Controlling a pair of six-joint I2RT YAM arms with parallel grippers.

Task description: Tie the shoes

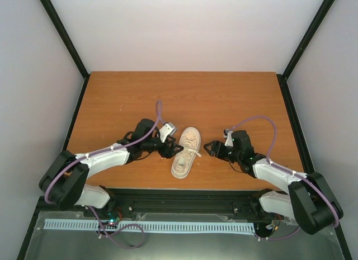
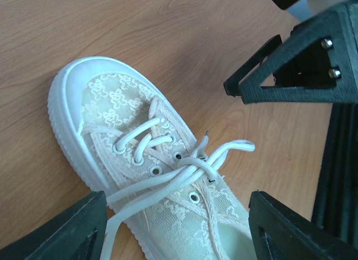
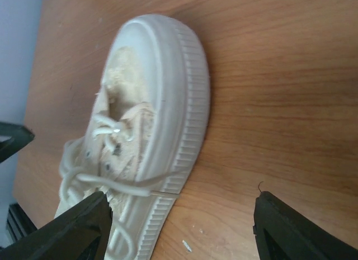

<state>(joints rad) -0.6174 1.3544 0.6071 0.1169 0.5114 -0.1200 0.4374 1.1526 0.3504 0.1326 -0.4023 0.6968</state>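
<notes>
Black jaws of the left gripper [image 2: 176, 204] are standing apart astride the sneaker [image 2: 128, 137], white laces [image 2: 168, 179] crossing between them. The right gripper [image 3: 180, 204] is gaping at the ribbed sole. Only the top view is showing both arms flanking the sneaker near the wooden table's [image 1: 184, 98] front edge.

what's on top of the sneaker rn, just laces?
Only white laces lie on the sneaker, crossed loosely over the eyelets, no bow, ends hanging off the sides. The heel opening is cropped in the wrist views but visible from above.
</notes>
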